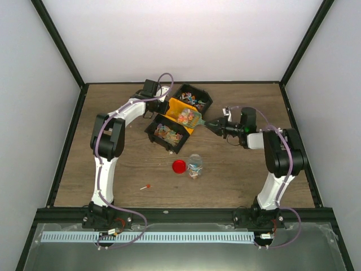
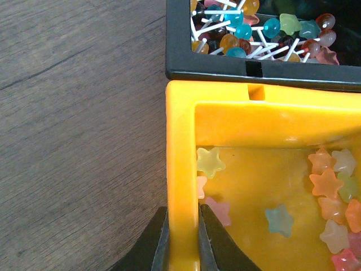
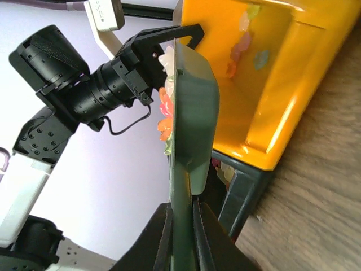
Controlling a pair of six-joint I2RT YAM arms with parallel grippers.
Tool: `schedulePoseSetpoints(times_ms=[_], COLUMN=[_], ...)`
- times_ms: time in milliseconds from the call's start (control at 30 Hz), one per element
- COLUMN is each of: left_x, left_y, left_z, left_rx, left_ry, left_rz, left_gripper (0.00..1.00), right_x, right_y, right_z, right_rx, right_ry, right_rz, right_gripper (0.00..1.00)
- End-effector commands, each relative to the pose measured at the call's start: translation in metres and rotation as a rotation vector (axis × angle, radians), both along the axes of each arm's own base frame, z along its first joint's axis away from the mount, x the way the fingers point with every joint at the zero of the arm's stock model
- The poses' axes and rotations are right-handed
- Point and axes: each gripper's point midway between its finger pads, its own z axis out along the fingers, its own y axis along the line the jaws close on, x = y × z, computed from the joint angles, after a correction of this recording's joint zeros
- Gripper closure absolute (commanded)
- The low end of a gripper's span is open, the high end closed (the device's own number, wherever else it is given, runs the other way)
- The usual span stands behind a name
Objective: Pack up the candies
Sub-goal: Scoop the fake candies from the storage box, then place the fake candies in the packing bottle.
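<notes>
Yellow bin (image 1: 172, 107) sits mid-table (image 1: 242, 180), packed between two black bins. One black bin touches its far-right side (image 1: 204, 97); the other sits against its near-left side (image 1: 151, 131).

Left gripper (image 2: 183, 226): jaws narrow, pinched on the yellow bin's side wall, one finger inside and one outside.

Right gripper (image 3: 181, 217): jaws narrow, clamped on the handle of a green scoop (image 3: 194, 113). The scoop hangs over the yellow bin's right end, seen edge-on.

Candies:
- Pale stars lie loose on the yellow bin's floor (image 2: 333, 195).
- A heap of stars sits in the scoop (image 3: 165, 110).
- Lollipops with white sticks (image 2: 248, 28) fill the black bin that butts the yellow bin's wall in the left wrist view.

Clear jar (image 1: 195, 165) stands upright on the near side of the yellow bin, apart from it, with some sweets inside. Red lid (image 1: 179, 166) lies flat just beside the jar.

One stray lollipop (image 1: 146, 187) lies on the table, well apart from the yellow bin, toward the near-left.

In the way: the left arm's wrist camera (image 3: 84, 90) sits close beyond the scoop's rim, above the yellow bin's far corner.
</notes>
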Motion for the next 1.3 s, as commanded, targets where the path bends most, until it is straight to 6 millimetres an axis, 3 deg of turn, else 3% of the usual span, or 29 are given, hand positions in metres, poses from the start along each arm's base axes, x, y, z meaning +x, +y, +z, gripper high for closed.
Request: schedulePoseSetpoints(times_ms=[0, 267, 467, 667, 833, 967, 1133, 1267], left_x=[-0.014, -0.014, -0.014, -0.014, -0.014, -0.013, -0.014, -0.014], left_y=[0.011, 0.012, 0.014, 0.011, 0.016, 0.013, 0.015, 0.014], left_z=[-0.049, -0.048, -0.048, -0.049, -0.046, -0.045, -0.046, -0.047], left_rx=[0.066, 0.070, 0.079, 0.066, 0.087, 0.073, 0.083, 0.080], left_ry=[0.114, 0.112, 0.111, 0.115, 0.105, 0.104, 0.106, 0.108], left_rz=[0.025, 0.023, 0.027, 0.023, 0.029, 0.025, 0.026, 0.026], left_gripper=[0.96, 0.96, 0.96, 0.96, 0.96, 0.96, 0.96, 0.96], right_x=[-0.013, -0.002, -0.009, -0.005, -0.002, -0.008, -0.010, -0.013], right_y=[-0.013, -0.012, -0.038, -0.014, -0.045, -0.023, -0.039, -0.022], right_z=[0.031, 0.043, 0.039, 0.047, 0.042, 0.049, 0.041, 0.038], right_rx=[0.068, 0.121, 0.097, 0.109, 0.080, 0.120, 0.112, 0.131], right_ry=[-0.082, -0.115, -0.113, -0.124, -0.118, -0.133, -0.118, -0.106], right_rz=[0.040, 0.047, 0.003, 0.051, -0.026, 0.036, -0.001, 0.037], right_gripper=[0.99, 0.99, 0.99, 0.99, 0.99, 0.99, 0.99, 0.99])
